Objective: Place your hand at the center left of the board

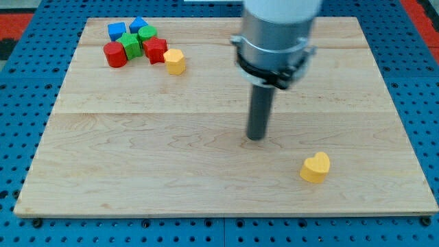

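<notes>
1 pale wooden board (137, 158) on blue pegboard (17, 116); my tip (256, 137) near yellow heart block (315, 167), no fingers.

Desk (137, 151): pale wood board under me | surround (20, 62): blue perforated panel | top corners (17, 17): red surface | light: even, soft

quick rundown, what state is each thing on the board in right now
my tip: down on the board near its middle, touching no block
yellow heart block: alone, toward the view's bottom right of my tip, apart from it
yellow block: at the right edge of the cluster at the view's top left
red blocks: in that cluster
green blocks: in that cluster
blue blocks: at the cluster's top
board: flat
</notes>
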Available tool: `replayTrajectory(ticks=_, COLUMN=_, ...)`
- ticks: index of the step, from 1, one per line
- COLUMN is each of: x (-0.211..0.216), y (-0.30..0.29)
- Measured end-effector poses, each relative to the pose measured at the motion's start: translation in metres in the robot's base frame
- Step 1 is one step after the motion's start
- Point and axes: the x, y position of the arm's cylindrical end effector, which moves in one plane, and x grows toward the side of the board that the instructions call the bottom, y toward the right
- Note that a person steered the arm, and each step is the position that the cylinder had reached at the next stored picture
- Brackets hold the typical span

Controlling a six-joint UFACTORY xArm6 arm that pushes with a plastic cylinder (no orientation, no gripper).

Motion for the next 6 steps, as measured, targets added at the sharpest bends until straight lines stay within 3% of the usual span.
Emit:
replayTrajectory(ticks=3, x=-0.04, y=-0.184)
replayTrajectory(ticks=6, x=-0.132, y=-0.316)
